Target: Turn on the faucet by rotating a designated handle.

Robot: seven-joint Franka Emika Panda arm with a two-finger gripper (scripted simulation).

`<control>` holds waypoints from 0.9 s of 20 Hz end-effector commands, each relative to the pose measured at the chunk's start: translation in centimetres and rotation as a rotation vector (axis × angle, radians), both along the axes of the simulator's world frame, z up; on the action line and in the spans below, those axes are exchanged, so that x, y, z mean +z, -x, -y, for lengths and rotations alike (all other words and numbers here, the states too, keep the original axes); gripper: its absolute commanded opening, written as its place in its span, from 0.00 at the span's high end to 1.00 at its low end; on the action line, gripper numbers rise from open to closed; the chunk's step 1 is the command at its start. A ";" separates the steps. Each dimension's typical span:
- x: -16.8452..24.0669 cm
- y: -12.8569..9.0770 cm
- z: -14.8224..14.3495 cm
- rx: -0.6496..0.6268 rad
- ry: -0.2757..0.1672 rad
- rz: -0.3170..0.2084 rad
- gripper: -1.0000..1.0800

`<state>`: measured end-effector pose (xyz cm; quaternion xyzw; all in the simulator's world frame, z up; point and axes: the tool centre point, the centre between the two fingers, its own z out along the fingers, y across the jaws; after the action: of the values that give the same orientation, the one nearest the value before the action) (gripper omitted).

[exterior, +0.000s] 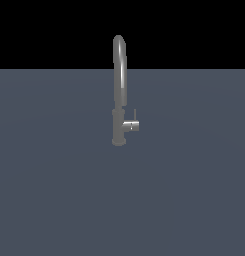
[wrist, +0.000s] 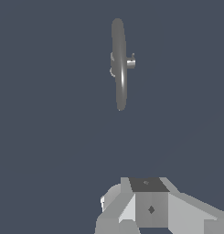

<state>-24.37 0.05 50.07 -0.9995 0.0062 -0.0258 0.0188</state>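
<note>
The faucet point(exterior: 119, 90) stands upright on the grey floor, a slim grey tap with an arched spout and a thicker base. The handle point(exterior: 131, 125) is a short horizontal stub on the base, pointing to the exterior view's right, with a thin lever pin standing upright at its end. In the wrist view I look down on the faucet point(wrist: 119, 68), and the handle point(wrist: 130, 62) pokes out beside the spout. My gripper point(wrist: 150, 203) shows only as grey blocks at the picture's edge, far from the faucet. Its jaws are not clear. The arm is absent from the exterior view.
A flat grey-blue floor point(exterior: 54, 190) spreads all around the faucet, with a black background behind it. No other objects are in view.
</note>
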 end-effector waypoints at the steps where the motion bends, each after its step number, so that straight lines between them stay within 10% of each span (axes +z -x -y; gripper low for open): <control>1: 0.0 0.0 0.0 0.000 0.000 0.000 1.00; 18: -0.7 -4.1 -0.1 -0.083 -0.085 -0.095 1.00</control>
<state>-20.98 0.11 49.56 -0.9976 0.0424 0.0132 0.0533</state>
